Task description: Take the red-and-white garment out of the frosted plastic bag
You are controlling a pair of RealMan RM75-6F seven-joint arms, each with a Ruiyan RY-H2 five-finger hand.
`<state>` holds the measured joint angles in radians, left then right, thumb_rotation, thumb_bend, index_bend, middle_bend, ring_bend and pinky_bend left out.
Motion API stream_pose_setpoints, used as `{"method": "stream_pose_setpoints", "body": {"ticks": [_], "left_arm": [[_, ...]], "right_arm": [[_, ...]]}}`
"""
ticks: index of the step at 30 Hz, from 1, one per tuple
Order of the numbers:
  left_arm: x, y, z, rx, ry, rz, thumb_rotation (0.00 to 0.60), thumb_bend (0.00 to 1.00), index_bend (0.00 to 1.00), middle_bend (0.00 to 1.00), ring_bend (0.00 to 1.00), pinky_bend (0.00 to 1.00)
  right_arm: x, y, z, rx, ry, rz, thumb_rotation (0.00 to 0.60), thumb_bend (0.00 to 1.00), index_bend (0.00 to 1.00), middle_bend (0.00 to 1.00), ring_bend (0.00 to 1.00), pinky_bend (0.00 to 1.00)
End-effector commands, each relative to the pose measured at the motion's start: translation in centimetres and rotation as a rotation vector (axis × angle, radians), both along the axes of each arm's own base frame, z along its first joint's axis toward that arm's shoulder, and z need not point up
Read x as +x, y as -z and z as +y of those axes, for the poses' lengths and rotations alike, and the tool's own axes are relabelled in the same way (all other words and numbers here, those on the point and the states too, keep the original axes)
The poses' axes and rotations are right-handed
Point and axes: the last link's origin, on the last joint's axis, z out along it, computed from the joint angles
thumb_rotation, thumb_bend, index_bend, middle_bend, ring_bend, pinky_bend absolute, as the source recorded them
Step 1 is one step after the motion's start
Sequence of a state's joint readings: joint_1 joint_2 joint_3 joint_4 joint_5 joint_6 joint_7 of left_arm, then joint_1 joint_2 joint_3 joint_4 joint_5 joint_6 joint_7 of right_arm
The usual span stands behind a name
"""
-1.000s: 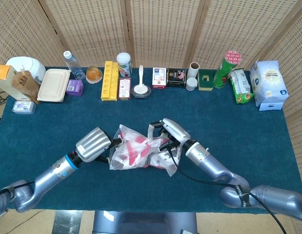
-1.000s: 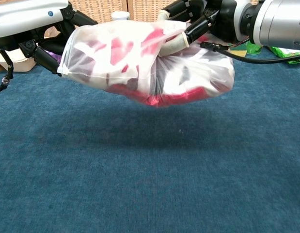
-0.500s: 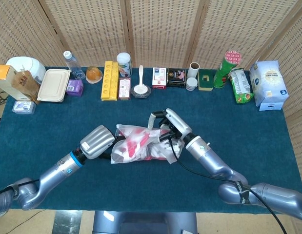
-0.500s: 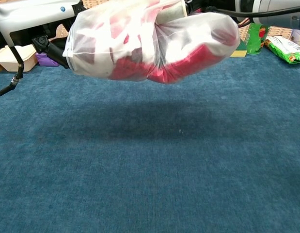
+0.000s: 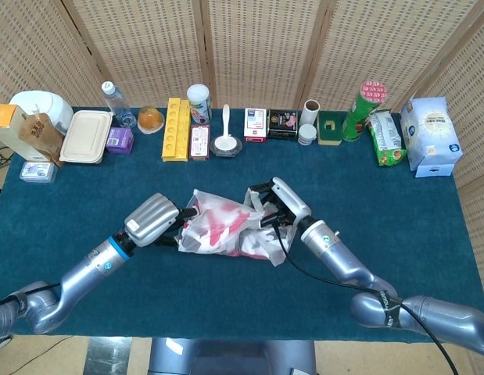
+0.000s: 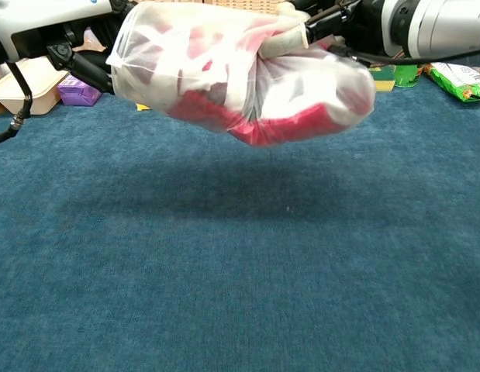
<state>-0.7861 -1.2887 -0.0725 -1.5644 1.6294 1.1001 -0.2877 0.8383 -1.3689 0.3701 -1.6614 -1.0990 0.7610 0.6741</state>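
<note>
In the head view, the frosted plastic bag (image 5: pixel 226 230) was held clear of the surface (image 5: pixel 398 211), near the middle of its front half, gripped by the left hand (image 5: pixel 153 220) at one end and the right hand (image 5: pixel 274 207) at the other. The red-and-white garment (image 5: pixel 218 226) was still enclosed. A slipping pinch could probably have dropped the bag.

In the chest view, the bag (image 6: pixel 240 74) hung above the surface (image 6: pixel 240 271), the right hand's fingers (image 6: pixel 290 39) pressed into it; a pull on the film alone might have torn it.

Both arms reach in from the near corners of the table and meet at its middle. The left hand (image 5: pixel 152 219) grips the left end of the frosted plastic bag (image 5: pixel 226 233), fingers closed on its edge. The right hand (image 5: pixel 278 205) grips the bag's right end from the side, holding it off the table.
</note>
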Motion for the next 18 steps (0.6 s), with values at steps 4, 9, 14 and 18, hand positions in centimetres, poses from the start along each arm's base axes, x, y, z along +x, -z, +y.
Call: {"method": "stream_pose_setpoints", "body": {"ticks": [4,9,14,18], "left_arm": [[-0.5,-0.9,0.3,0.010,-0.018,-0.005,0.600,0.50,0.83,1.00,0.96,0.87],[-0.9,-1.1,0.3,-0.001,-0.027,0.006,0.600,0.50,0.83,1.00,0.95,0.87],[-2.0,0.0,0.1,-0.026,-0.034,0.058,0.600,0.49,0.83,1.00,0.95,0.87],[-2.7,1.0,0.3,-0.030,-0.034,0.081,0.600,0.48,0.83,1.00,0.95,0.87]], "right_arm": [[-0.6,0.4,0.2,0.019,0.014,0.015,0.600,0.17,0.85,0.92,1.00,1.00],[-1.1,0.7,0.3,0.018,0.010,0.036,0.600,0.17,0.85,0.92,1.00,1.00],[-1.8,1.4,0.7,0.004,-0.012,0.095,0.600,0.17,0.85,0.92,1.00,1.00],[-2.3,2.1,0.6,-0.014,-0.020,0.142,0.600,0.17,0.85,0.92,1.00,1.00]]}}
